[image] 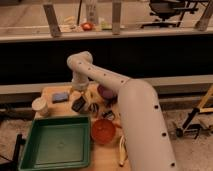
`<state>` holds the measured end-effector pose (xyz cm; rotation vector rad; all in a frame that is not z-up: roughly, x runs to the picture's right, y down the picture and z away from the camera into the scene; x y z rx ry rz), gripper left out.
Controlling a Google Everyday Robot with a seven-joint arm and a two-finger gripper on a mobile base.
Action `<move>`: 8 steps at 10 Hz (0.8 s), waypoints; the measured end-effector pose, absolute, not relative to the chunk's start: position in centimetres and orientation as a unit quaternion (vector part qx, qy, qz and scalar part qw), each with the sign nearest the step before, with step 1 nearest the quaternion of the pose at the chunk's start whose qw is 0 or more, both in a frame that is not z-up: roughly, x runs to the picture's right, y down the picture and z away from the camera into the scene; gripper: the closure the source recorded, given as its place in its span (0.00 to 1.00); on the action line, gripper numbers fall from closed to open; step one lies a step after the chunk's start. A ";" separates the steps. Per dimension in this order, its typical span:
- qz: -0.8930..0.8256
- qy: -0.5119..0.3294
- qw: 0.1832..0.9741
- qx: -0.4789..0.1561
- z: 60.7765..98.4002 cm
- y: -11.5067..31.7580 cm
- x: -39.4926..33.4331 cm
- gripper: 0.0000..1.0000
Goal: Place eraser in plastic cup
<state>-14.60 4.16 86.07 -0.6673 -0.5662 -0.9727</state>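
**Pale arm fills the foreground, cup waits at the left**

Pale and bulky, the arm (142, 125) rises from the bottom right, bends at its elbow and points down over the middle of the wooden surface (102, 160). Its pincer (82, 100) hangs low among small clutter, between a flat blue block (60, 97) and the purple bowl (106, 92). Whether it is wide, narrow or holding something I cannot tell.

The plastic cup (40, 106) stands upright at the left edge, just behind the green tray (57, 120) and well apart from the pincer. Which item is the eraser is unclear to me: it could be the blue block, or a dark object (78, 104) right under the pincer.

My worry is the cup's small mouth. A slightly off release would likely drop the eraser into the tray or tip the light cup. The red bowl (103, 131) sits off the route. The arm hides the surface's right side.
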 end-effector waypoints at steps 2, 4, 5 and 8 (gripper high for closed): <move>-0.446 -0.263 0.798 -0.308 86.0 4.0 -14.4 0.20; -0.440 -0.263 0.805 -0.299 86.0 3.7 -14.1 0.20; -0.438 -0.263 0.807 -0.296 85.9 3.6 -14.0 0.20; -0.432 -0.260 0.815 -0.287 85.9 2.9 -13.1 0.20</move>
